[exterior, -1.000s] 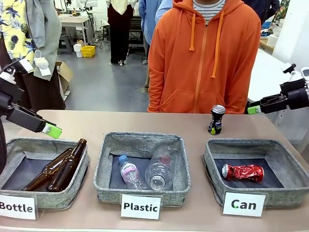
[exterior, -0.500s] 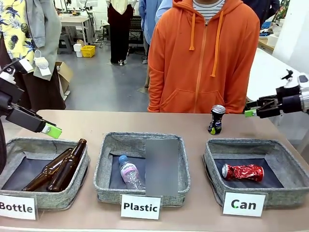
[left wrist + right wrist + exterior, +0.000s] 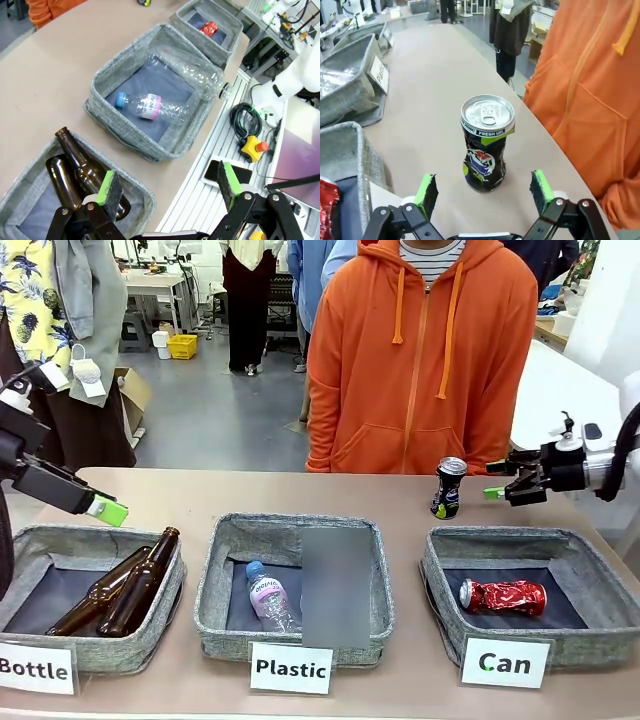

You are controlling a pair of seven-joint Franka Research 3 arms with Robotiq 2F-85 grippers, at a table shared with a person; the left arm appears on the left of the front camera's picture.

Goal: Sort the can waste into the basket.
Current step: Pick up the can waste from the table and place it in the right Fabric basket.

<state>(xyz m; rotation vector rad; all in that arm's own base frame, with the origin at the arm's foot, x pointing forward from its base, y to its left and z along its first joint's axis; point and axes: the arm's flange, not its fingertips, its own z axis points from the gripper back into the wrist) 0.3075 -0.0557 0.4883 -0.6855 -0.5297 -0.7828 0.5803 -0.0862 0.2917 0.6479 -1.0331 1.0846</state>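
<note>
A black can with a silver top stands upright on the table behind the "Can" basket. The right wrist view has that can straight ahead of my right gripper, whose fingers stand open and apart from it. From the front, the right gripper hovers just right of the can. A crushed red can lies inside the basket. My left gripper hangs open over the far edge of the "Bottle" basket; its wrist view shows the left gripper with nothing between the pads.
The "Bottle" basket holds two brown glass bottles. The "Plastic" basket in the middle holds clear plastic bottles. A person in an orange hoodie stands at the far side of the table.
My right gripper has moved left toward the black can and now points at it. The left arm has not moved.
</note>
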